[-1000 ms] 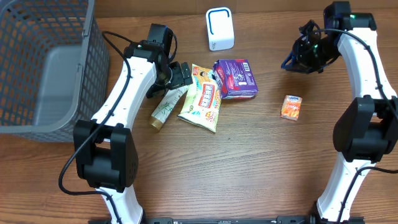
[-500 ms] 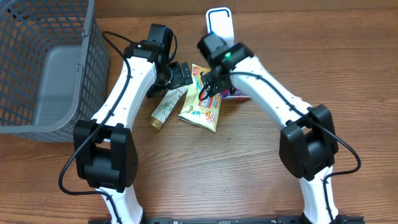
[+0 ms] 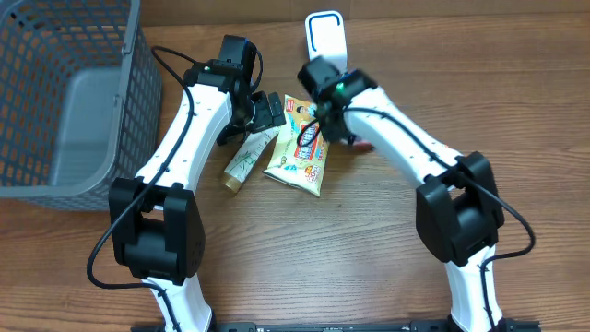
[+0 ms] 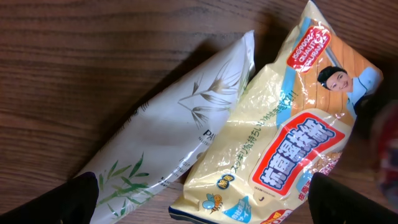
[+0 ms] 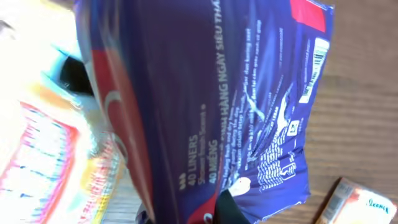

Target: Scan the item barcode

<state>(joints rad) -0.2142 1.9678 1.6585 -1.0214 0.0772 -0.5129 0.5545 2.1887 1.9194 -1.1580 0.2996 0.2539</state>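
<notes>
Overhead catches the right arm stretched across the table [image 3: 369,249], its right gripper [image 3: 330,129] lowered just beside the yellow pack of wet wipes. The arm hides almost everything under the jaws. The right wrist view supplies what is lost there: the purple pack [image 5: 249,93] fills the frame, turned so its printed back faces the camera. A white barcode [image 5: 318,51] sits near the pack's upper right corner, and one dark fingertip [image 5: 227,208] presses against its lower edge. The jaws are closed tight, with a fold of wrapper pinched between them. In that same view an orange box [image 5: 353,202] lies on the wood at the lower right, and the wet wipes pack is only a bright blur on the left. The white scanner [image 3: 324,32] stands at the far edge of the table, near the right gripper. The left gripper [image 3: 267,111] hangs spread wide. Its wrist camera shows dark fingertips [image 4: 81,199] at the two bottom corners, and between them a white tube [image 4: 168,143] and the wet wipes pack lie side by side, touching — neither is gripped. The two arms crowd the same patch of table. A grey mesh basket [image 3: 138,83] sits to the left, well apart.
</notes>
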